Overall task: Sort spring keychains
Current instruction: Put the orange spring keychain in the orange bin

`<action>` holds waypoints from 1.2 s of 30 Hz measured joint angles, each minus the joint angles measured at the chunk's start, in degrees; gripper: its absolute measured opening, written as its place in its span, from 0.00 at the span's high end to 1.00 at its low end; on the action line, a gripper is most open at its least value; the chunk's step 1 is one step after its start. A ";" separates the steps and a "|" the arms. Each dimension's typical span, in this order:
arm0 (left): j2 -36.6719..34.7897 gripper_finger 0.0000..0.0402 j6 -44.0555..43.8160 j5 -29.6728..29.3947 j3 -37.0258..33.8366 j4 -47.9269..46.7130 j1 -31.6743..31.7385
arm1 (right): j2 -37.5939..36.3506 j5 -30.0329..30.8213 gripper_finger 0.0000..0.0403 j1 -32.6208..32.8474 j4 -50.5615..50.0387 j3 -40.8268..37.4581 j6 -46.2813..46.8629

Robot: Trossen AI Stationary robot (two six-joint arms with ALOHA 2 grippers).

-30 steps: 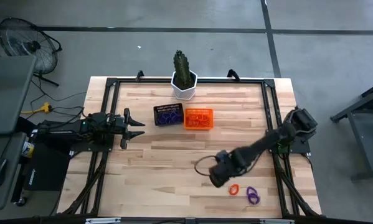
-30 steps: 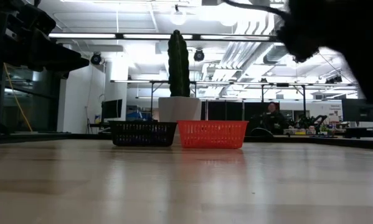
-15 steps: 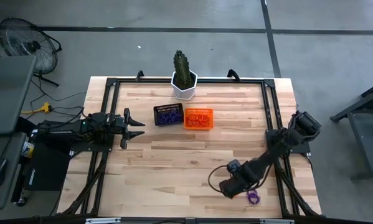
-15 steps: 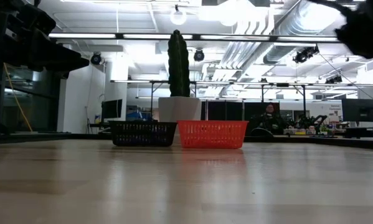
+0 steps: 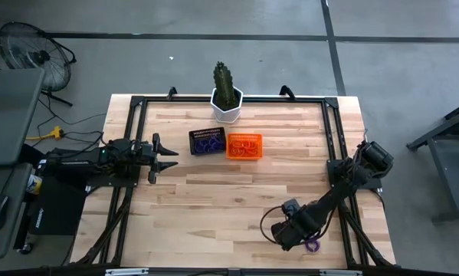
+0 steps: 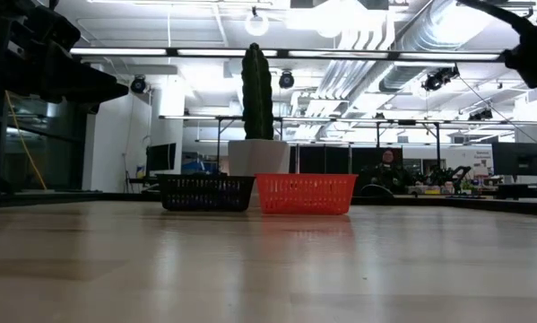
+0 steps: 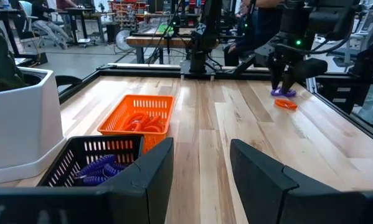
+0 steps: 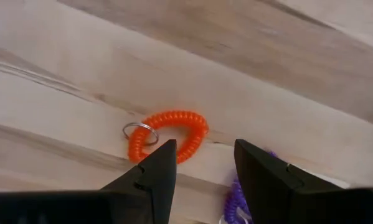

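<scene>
Right claw [image 8: 200, 163] hangs open directly above orange spring keychain [image 8: 171, 132] on the bench [image 5: 214, 207]; left claw [image 5: 166, 159], also open, waits well apart.

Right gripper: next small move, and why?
Probably straight down, then close. The right gripper hangs open above the orange keychain, whose coil lies just ahead of its fingertips on the bare table, not yet touched. Purple keychain sits beside it.

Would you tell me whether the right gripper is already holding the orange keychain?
No, in the right wrist view the right gripper is open above the orange keychain, which lies flat on the table beyond the fingertips.
</scene>
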 joint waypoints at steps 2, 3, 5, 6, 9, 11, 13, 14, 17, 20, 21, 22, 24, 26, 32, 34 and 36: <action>0.00 0.61 0.01 0.00 0.01 0.01 0.02 | 0.36 0.14 0.61 -0.15 0.56 0.02 -0.01; 0.00 0.61 0.02 0.00 0.02 0.01 0.00 | 0.66 -0.26 0.61 -0.20 0.58 0.02 -0.01; 0.00 0.61 0.02 0.00 0.00 0.01 0.02 | 1.52 -0.55 0.61 -0.20 1.18 0.02 -0.04; 0.00 0.61 0.02 0.00 0.00 0.01 0.01 | 1.84 -0.73 0.61 -0.22 1.57 0.02 -0.09; 0.00 0.61 0.02 0.00 0.01 0.01 0.00 | 2.60 -1.67 0.61 -0.24 2.47 0.02 -0.36; 0.00 0.61 0.01 0.00 0.01 0.00 0.01 | 2.77 -1.85 0.61 -0.21 2.44 0.02 -0.47; 0.00 0.61 0.02 0.00 -0.01 0.01 0.00 | 2.91 -1.89 0.61 -0.22 2.46 0.02 -0.45; 0.00 0.61 0.01 0.00 0.00 0.01 0.02 | 2.95 -1.93 0.61 -0.22 2.51 0.02 -0.45; 0.00 0.61 0.02 0.00 0.00 0.01 0.02 | 3.34 -2.06 0.61 -0.23 2.82 0.02 -0.18; 0.00 0.61 0.02 0.00 -0.01 0.01 0.00 | 3.89 -2.08 0.61 -0.22 3.33 0.02 -0.10; 0.00 0.61 0.01 0.00 -0.01 0.01 0.01 | 4.04 -2.08 0.61 -0.22 3.35 0.02 -0.09; 0.00 0.61 0.00 0.00 0.00 0.00 0.01 | 4.32 -2.17 0.61 -0.20 3.52 0.02 -0.08; 0.00 0.61 0.02 0.00 0.00 0.01 0.02 | 4.83 -2.28 0.61 -0.18 3.96 0.02 -0.08; 0.00 0.61 0.02 0.00 0.02 0.01 0.00 | 5.29 -2.49 0.61 -0.18 4.63 0.02 -0.08; 0.00 0.61 0.02 0.00 -0.01 0.00 0.02 | 6.57 -2.70 0.61 -0.17 5.49 0.12 -0.17; 0.00 0.61 0.02 0.00 -0.01 0.01 0.02 | 6.96 -2.79 0.61 -0.15 6.21 0.17 -0.25; 0.00 0.61 0.02 0.00 0.02 0.01 0.00 | 7.30 -2.82 0.61 -0.22 6.99 0.17 -0.38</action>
